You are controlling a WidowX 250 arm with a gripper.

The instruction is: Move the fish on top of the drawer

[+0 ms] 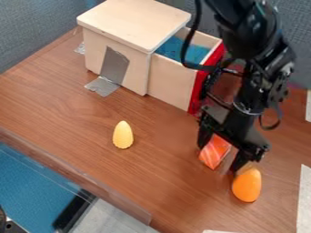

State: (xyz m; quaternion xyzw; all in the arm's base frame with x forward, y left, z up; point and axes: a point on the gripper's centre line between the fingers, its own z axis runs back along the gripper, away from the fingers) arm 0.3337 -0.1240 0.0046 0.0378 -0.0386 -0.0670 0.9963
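Across the brown table [67,107], the wooden drawer unit [133,22] is backed by grey partitions [36,38]. At near right, the fish [213,150] is straddled by the parted gripper [219,156].

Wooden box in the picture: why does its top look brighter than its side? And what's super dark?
Camera view: the wooden box's top probably catches more light, while its side looks more shaded; the robot arm is so black that its parts blend together.
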